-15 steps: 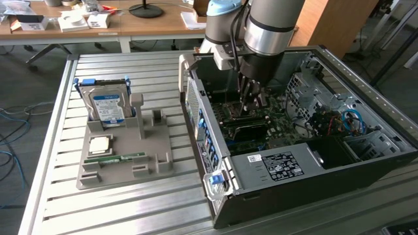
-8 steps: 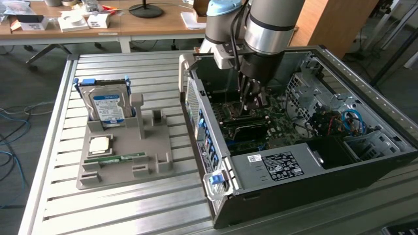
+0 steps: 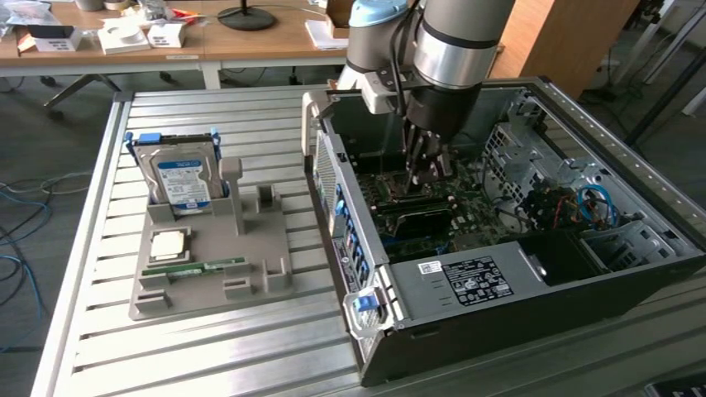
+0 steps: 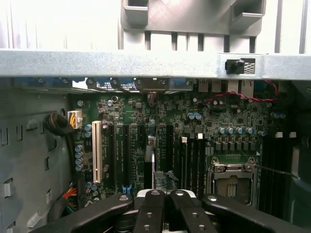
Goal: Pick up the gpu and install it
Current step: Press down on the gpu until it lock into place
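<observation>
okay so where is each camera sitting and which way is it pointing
Exterior view: raised, off the arm, looking down on the slatted table, parts holder and open computer case; the arm reaches in, jaws shut.
Wrist view: inside the case, facing the motherboard; black fingers show at the edge.
Shared: motherboard, gripper.

floor: grey [image 3: 66, 124], loose blue cables [image 3: 16, 198] at the exterior view's left | bench: ribbed aluminium table [image 3: 221, 347] | back: wooden desk [image 3: 254, 41] with small white boxes [image 3: 121, 37] and a black round lamp base [image 3: 245, 16] | exterior view's right: wooden panel [image 3: 563, 41] | light: even, soft
</observation>
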Controlling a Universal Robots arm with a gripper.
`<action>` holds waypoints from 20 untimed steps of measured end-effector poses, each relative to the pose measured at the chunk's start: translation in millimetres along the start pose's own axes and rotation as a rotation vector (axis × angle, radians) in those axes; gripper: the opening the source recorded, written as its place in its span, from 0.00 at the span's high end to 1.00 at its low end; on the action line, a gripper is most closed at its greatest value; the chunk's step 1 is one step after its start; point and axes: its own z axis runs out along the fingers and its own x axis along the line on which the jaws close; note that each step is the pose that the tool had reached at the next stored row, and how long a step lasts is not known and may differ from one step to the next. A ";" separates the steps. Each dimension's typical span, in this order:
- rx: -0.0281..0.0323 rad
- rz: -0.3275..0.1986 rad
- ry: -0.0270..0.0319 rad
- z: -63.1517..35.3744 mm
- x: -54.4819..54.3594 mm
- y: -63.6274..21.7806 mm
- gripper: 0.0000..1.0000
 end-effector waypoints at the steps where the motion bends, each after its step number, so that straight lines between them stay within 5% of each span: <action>1: 0.0000 0.000 -0.0001 -0.5 0.0 0.0 0.89; 20: 0.0000 0.000 -0.0001 -9.7 -0.3 -0.2 0.89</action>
